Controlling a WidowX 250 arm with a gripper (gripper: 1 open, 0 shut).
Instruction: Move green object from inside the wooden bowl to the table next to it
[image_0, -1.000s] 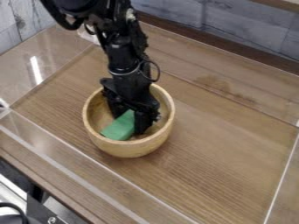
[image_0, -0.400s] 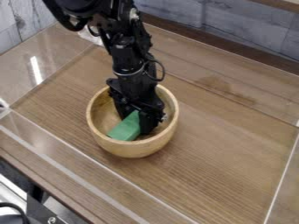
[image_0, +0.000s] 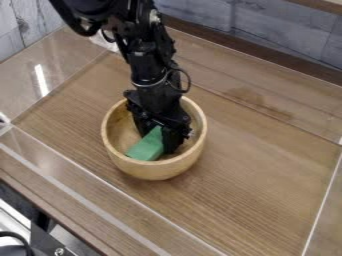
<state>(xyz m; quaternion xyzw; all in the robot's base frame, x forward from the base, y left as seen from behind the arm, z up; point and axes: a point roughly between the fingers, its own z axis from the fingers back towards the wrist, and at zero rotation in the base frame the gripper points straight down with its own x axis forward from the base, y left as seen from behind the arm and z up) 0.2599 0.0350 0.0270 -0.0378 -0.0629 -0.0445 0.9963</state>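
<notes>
So the green object (image_0: 146, 147) sits tilted inside the wooden bowl (image_0: 155, 166), long axis running lower-left to upper-right, upper end pinched in the closed gripper (image_0: 162, 133), which points straight down over the table (image_0: 254, 190).

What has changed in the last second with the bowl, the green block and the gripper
The wooden bowl has slid a little to the right across the table, with the green object still inside it and the gripper still down in the bowl, shut on the block. The arm has barely shifted, and the block has not been lifted out.
</notes>
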